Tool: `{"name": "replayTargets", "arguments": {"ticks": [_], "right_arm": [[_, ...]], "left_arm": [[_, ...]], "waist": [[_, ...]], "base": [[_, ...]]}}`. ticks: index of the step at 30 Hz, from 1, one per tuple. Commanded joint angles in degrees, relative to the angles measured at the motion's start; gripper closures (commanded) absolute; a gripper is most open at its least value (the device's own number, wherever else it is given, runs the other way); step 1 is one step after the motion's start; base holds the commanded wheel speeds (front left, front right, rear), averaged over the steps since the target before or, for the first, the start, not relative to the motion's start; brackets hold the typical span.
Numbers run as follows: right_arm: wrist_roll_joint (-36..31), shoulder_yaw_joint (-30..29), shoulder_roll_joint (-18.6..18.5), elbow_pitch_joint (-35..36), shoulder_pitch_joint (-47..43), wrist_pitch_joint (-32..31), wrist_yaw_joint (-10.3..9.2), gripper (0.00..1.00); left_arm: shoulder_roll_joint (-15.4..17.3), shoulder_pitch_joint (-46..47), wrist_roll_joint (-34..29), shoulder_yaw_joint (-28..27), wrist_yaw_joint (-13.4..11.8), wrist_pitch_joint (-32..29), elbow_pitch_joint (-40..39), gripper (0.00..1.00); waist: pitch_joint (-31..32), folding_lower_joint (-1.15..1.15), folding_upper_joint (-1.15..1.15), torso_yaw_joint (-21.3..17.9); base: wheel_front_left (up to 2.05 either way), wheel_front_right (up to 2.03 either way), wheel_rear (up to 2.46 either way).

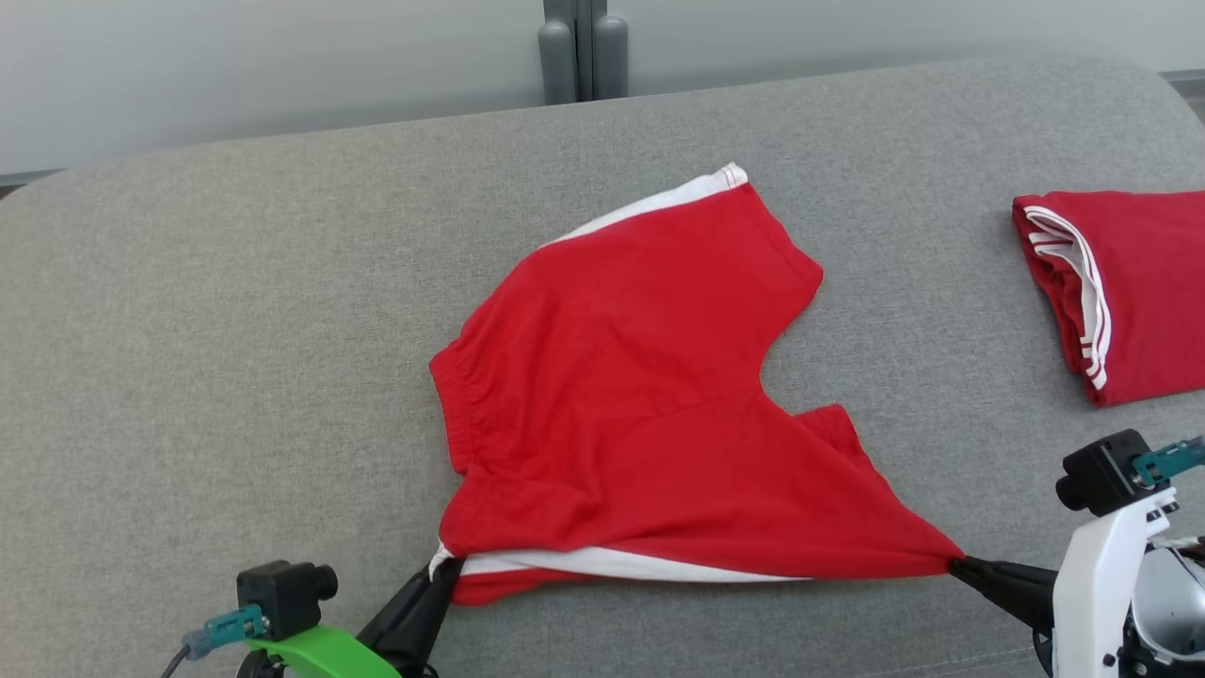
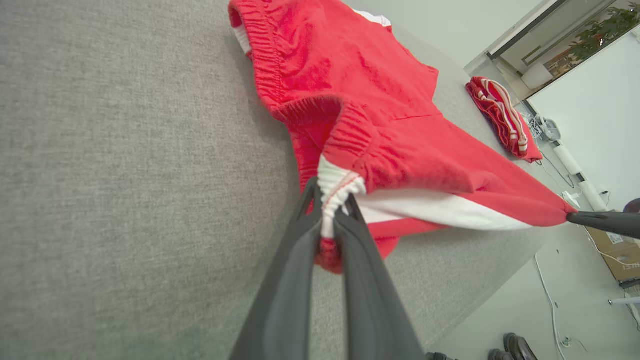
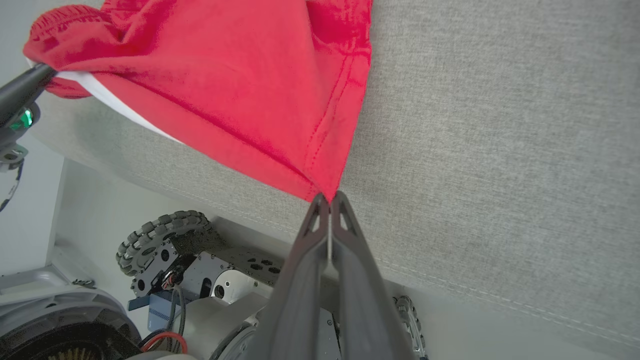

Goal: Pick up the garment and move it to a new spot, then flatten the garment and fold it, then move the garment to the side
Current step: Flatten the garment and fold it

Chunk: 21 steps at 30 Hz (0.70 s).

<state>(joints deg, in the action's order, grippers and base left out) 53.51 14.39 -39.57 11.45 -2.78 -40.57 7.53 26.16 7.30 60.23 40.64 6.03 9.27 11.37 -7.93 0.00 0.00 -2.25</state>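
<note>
The red cloth shorts with white side stripes [image 1: 621,377] lie spread across the middle of the grey woven upholstered surface [image 1: 235,330], elastic waistband to the left and legs to the right. Their near edge is stretched taut between the two grippers. The left gripper [image 1: 450,568], at the near left, is clamped on the near corner of the waistband. In the left wrist view its two dark fingers pinch the white gathered end of the stripe, with a little red cloth bunched between them lower down. The right gripper [image 1: 953,565], at the near right, has its fingers pressed together on the hem corner of the near leg, and the cloth draws to a sharp point at the fingertips. Close to both grippers the cloth stands clear of the surface, while the far leg lies flat, its white stripe along the far left edge. A folded red garment with white stripes [image 1: 1120,292] rests at the far right, well apart from the shorts. In the right wrist view the robot's wheeled base [image 3: 160,240] shows below the surface's near edge.
</note>
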Motion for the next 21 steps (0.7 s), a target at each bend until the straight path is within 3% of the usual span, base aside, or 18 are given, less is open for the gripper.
{"name": "replayTargets", "arguments": {"ticks": [1,5,9,14,21], "right_arm": [[-1.66,-2.63,1.80,2.70,-1.76,-1.16,-0.10,1.00],[-7.36,-9.06,7.49,9.96,-3.08,-2.83,-0.09,1.00],[-11.08,-10.82,11.17,10.97,1.37,-0.91,-0.07,1.00],[-13.60,-8.28,12.20,3.44,12.26,1.91,-0.06,1.00],[-14.86,-3.82,12.79,-8.67,27.94,9.19,-0.06,1.00]], "left_arm": [[0.83,-1.37,0.21,-0.20,-0.51,-0.08,-1.43,1.00],[0.92,-2.38,0.73,-1.34,-0.74,1.62,-5.28,1.00],[-2.14,1.07,2.62,-2.74,-0.14,2.50,-6.55,1.00],[-6.64,8.67,3.29,-2.96,0.37,1.76,-2.05,1.00],[-11.92,17.36,4.39,-5.16,-1.13,2.27,6.61,1.00]], "waist": [[0.92,0.00,0.00,0.36],[0.38,0.00,0.00,0.75],[-0.51,0.00,0.00,1.41],[-2.78,0.00,0.00,2.48],[-8.00,0.00,0.00,3.66]], "base": [[0.00,0.00,0.00],[0.00,0.00,0.00],[0.00,0.00,0.00],[0.00,0.00,0.00],[0.00,0.00,0.00]]}}
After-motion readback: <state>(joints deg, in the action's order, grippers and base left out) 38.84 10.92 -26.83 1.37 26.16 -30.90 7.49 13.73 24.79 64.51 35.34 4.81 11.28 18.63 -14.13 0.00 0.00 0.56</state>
